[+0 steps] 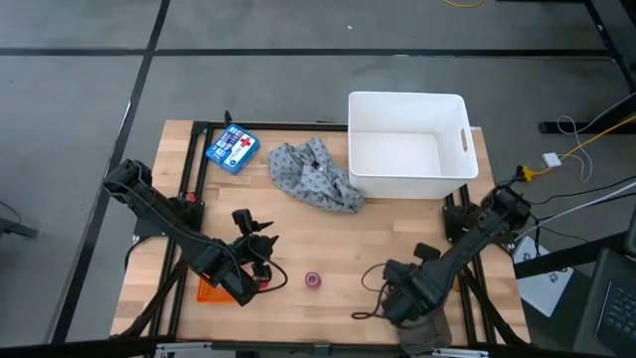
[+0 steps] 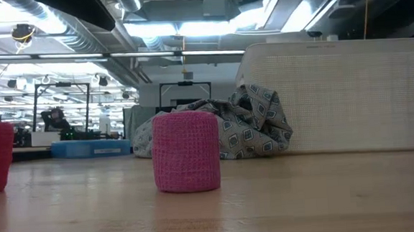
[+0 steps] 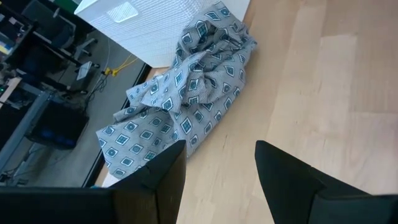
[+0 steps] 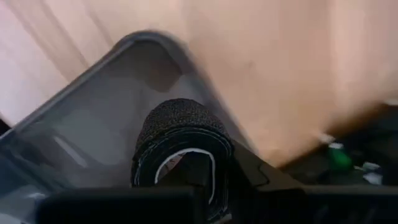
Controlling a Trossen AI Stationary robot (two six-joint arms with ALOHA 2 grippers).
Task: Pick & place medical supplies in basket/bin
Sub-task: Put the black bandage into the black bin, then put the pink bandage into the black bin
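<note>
Standing upright near the table's front edge, the pink tape roll is seen just beside the left end effector, whose fingers are partly open. A black tape roll is held by the right end effector.

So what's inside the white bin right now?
From above, the white bin shows only bare white floor and walls, with no supplies in it. The grey cloth lies outside, bunched against its left wall. The low view shows only its outer side.
</note>
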